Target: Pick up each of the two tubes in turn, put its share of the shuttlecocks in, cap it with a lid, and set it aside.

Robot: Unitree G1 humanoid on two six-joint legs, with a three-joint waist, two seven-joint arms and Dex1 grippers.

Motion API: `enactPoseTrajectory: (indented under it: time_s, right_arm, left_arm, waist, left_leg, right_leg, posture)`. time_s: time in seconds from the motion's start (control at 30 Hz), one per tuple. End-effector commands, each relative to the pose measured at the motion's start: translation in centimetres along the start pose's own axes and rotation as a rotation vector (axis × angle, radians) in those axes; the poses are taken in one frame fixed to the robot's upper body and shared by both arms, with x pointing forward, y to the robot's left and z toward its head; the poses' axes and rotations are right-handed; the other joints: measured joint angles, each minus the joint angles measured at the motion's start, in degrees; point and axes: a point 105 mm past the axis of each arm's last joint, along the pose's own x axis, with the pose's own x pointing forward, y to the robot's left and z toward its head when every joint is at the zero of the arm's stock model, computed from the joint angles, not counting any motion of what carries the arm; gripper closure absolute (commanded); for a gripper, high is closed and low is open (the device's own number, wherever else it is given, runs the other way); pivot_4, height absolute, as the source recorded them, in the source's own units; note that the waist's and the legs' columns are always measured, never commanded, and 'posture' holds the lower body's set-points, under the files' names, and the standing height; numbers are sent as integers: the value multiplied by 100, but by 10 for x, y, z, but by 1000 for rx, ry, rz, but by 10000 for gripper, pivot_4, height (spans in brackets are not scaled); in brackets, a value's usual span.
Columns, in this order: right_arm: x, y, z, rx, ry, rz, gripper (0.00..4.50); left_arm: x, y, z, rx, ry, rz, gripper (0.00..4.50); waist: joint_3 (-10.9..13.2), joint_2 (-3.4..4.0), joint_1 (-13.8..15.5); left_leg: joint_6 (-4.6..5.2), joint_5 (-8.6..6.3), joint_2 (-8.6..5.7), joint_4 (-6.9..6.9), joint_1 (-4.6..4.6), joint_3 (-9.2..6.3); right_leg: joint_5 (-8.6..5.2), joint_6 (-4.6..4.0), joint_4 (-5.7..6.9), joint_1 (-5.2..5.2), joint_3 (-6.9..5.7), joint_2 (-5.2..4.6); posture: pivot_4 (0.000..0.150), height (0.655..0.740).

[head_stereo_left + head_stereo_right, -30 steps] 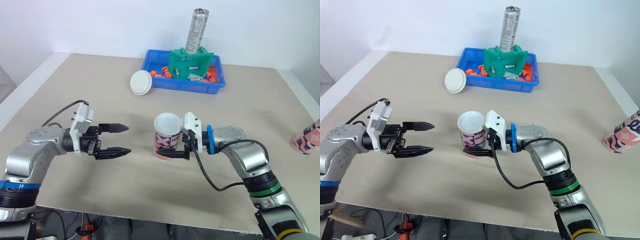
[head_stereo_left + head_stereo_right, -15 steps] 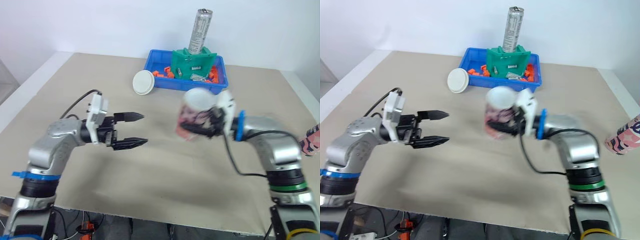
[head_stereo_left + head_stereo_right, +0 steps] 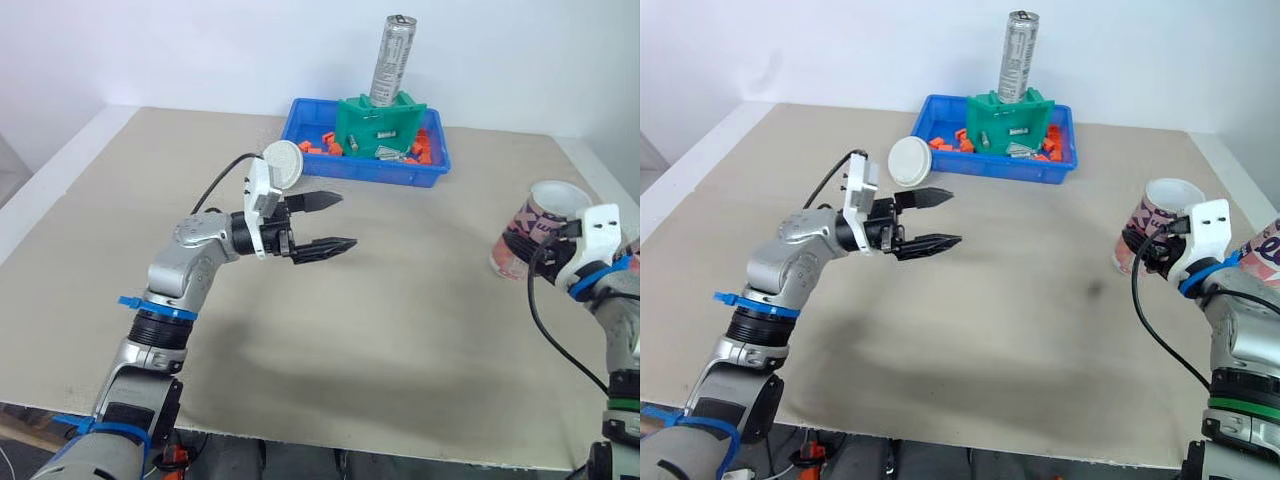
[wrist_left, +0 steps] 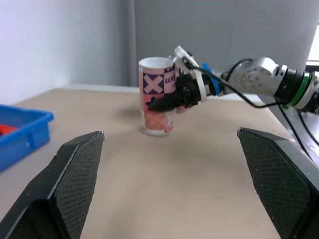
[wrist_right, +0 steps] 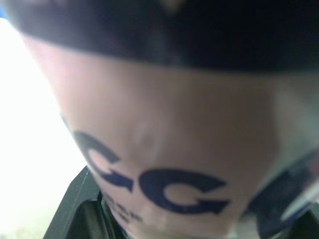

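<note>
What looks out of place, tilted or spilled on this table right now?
Only the tall silver can looks odd: it sticks up, slightly leaning, from the green holder in the blue bin. Nothing looks spilled; the tube in the right gripper stands upright.

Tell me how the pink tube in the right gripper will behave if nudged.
The tube is capped with a white lid, so its weight is hard to tell. Standing tall and narrow, it would likely tip if pushed near its rim. Being round, it may then roll.
</note>
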Motion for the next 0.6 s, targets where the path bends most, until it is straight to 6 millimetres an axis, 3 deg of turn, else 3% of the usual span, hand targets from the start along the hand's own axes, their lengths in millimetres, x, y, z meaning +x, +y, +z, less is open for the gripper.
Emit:
enactPoseTrajectory:
  time_s: [0.03, 0.1, 0.23, 0.4, 0.6]
  right_arm:
    - [-6, -9, 14, 11, -60, -34, 18231]
    - [-5, -8, 9, 41, -46, -25, 18231]
    - [0, -14, -1, 132, -17, -37, 1561]
    - [-1, -17, -14, 108, 81, -23, 666]
    - [-16, -7, -18, 37, 163, 100, 666]
  left_arm:
    - [9, 1, 11, 56, -13, -27, 0]
    - [11, 1, 10, 56, -11, -37, 0]
    - [13, 0, 9, 62, -6, -46, 0]
    - [11, -2, 11, 58, -13, -49, 0]
    - [5, -2, 11, 39, -15, -31, 0]
  waist:
    - [1, 1, 4]
    - [1, 1, 3]
    - [1, 1, 3]
    - [1, 2, 6]
    - [1, 3, 9]
  left_leg:
    - [3, 3, -2, 2, -1, 0]
    - [6, 5, -3, 5, -1, 1]
    - [10, 9, -3, 5, 1, 1]
    - [11, 10, -3, 4, 0, 1]
    - [11, 10, -4, 2, 0, 1]
  right_leg:
    - [3, 4, 0, 1, 0, -1]
    - [10, 9, -1, 2, 3, -2]
    - [14, 9, -1, 5, 4, -2]
    - [13, 9, -1, 4, 4, -2]
    - [11, 11, -1, 5, 4, -2]
  posture:
    - [1500, 7275]
    - [1500, 7275]
    - [1500, 7275]
    - [1500, 7275]
    - [1500, 7275]
